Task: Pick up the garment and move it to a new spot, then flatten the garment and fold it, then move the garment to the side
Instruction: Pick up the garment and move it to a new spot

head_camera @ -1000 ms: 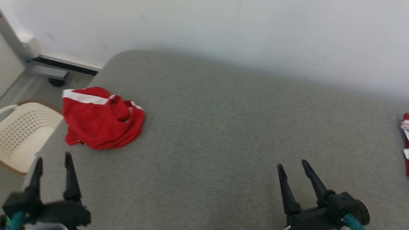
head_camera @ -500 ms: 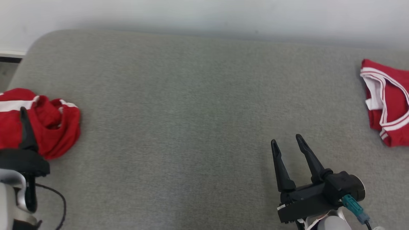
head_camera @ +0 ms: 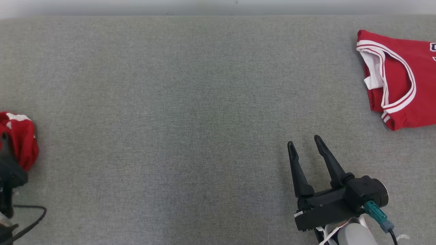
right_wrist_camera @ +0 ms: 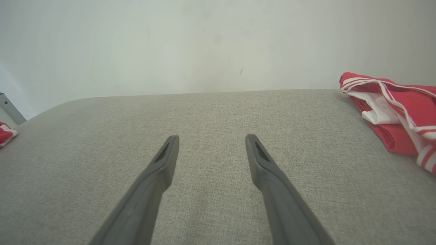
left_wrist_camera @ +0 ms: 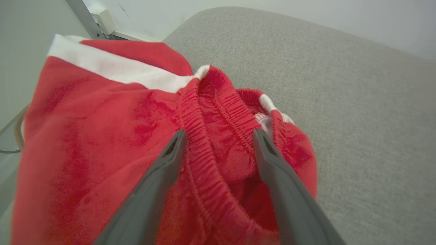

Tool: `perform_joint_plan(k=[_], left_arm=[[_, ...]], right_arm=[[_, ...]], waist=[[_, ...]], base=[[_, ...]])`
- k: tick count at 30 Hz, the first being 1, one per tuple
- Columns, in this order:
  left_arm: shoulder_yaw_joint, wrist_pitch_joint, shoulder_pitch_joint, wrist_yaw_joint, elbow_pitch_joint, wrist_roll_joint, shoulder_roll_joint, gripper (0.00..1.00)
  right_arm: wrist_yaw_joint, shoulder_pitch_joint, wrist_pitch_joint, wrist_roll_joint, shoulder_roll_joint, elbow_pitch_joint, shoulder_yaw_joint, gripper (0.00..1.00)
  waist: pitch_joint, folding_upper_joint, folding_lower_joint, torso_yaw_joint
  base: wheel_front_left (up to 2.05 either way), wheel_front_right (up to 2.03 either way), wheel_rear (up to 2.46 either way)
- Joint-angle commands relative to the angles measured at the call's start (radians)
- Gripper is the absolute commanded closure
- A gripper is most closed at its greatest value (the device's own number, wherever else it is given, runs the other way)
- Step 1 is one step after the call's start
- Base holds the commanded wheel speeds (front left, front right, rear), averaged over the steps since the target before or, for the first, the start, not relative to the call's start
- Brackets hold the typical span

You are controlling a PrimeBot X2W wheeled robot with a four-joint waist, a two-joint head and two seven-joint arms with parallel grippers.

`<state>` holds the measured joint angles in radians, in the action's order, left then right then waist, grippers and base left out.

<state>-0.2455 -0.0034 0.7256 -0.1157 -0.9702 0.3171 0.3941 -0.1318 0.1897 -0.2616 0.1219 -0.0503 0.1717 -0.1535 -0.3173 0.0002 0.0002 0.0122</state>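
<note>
1. Red crumpled cloth garment [left_wrist_camera: 102, 129], with a white band [left_wrist_camera: 115, 71] and a gathered elastic waistband [left_wrist_camera: 201, 149], lies in a heap at the left end of the grey cloth-covered desk [head_camera: 187, 102], near its rounded corner.
2. The left claw [left_wrist_camera: 218, 134] is right over the heap with its two dark fingers spread wide. The waistband runs up between them and both tips sit at the cloth, though I cannot tell whether they press into it. The claw has hold of nothing.
3. In the head view the garment shows at the left edge, partly behind the left claw's dark body, with a black cable [head_camera: 30, 221] looping below.
4. The right claw [head_camera: 304, 141] hangs above bare desk at the lower right, its fingers parted wide and empty, well apart from the garment.
5. A folded red jersey with white trim [head_camera: 405, 85] lies flat at the far right end of the desk, apart from the right claw.
6. A pale wall [right_wrist_camera: 170, 44] stands behind the desk's far edge.
</note>
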Motion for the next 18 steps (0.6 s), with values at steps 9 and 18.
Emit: perform_joint_plan(k=[9,18], left_arm=[[-0.006,0.128,0.038,0.040,-0.134,0.031,0.008,0.00],[0.015,0.007,0.063,0.026,-0.114,0.019,0.026,1.00]], right_arm=[[0.002,0.003,-0.004,-0.003,0.000,0.008,-0.004,0.00],[0.002,-0.007,-0.004,-0.005,0.000,0.017,0.003,0.00]], waist=[[0.014,-0.0002,-0.0002,-0.007],[0.038,-0.0002,-0.0002,-0.005]], base=[[0.00,0.00,0.00],[0.00,0.00,0.00]])
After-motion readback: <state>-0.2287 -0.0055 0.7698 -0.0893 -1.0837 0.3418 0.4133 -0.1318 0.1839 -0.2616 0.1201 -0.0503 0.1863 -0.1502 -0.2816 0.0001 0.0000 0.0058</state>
